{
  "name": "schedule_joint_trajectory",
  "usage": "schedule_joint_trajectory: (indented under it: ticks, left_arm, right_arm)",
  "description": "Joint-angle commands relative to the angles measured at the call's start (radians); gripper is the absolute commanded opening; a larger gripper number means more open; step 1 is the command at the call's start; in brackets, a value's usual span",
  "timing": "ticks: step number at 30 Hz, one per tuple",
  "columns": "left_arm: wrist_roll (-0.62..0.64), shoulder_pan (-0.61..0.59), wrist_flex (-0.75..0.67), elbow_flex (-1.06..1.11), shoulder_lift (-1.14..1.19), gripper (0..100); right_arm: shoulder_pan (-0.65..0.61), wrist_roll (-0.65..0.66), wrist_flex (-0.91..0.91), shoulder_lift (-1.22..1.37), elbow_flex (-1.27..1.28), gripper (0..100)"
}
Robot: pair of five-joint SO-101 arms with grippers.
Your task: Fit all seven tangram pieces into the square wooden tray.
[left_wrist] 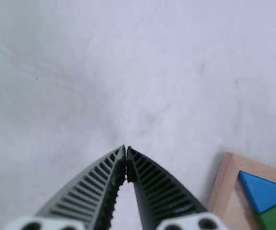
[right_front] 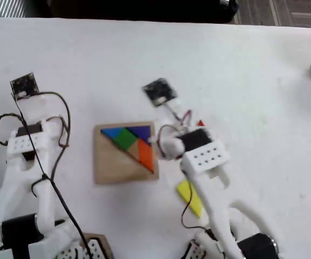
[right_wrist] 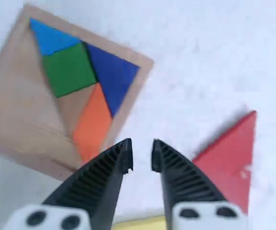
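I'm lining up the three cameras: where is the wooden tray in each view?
High view: wooden tray at the picture's centre.
Left wrist view: one tray corner, beside the left tool.
Right wrist view: most of the tray, beyond the right tool.
Shared landmark: the light blue triangle in a tray corner.

Item: left arm [right_front: 20, 183], white printed shell, black servo blocks, perforated white bracket, loose black cables [right_front: 67, 120], small black camera board [right_front: 24, 84].
Item: right arm [right_front: 223, 205], matching white shell, black servo, dotted bracket [right_front: 205, 156], red and white wires [right_front: 185, 117], black camera board.
Items: left gripper [left_wrist: 126, 149], right gripper [right_wrist: 142, 146], dark grey ribbed fingers, white bases with round screw holes.
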Motion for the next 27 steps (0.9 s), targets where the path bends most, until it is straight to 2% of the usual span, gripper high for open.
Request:
schedule_joint_trajectory:
  ticks: [1, 4, 10, 14, 19, 27]
  left_arm:
    - [-0.014, 0.018, -0.023, -0.041, -0.004, 3]
    - [-0.014, 0.03, -0.023, -0.04, -0.004, 3]
    - [-0.014, 0.025, -0.017, -0.038, -0.004, 3]
    - [-0.014, 0.025, -0.017, -0.038, -0.004, 3]
    - [-0.014, 0.028, -0.017, -0.038, -0.004, 3]
    - [-0.015, 0.028, -0.018, -0.038, -0.004, 3]
  right_arm:
    - [0.085, 0.012, 0.016, -0.042, -0.003, 17.1]
    - [0.104, 0.015, -0.016, -0.008, -0.002, 17.6]
    - [0.205, 0.117, -0.082, 0.18, -0.069, 18.0]
    - [0.232, 0.172, -0.021, 0.364, -0.201, 18.4]
    - [0.251, 0.209, 0.058, 0.526, -0.334, 26.6]
    - [0.243, 0.216, 0.137, 0.506, -0.35, 27.6]
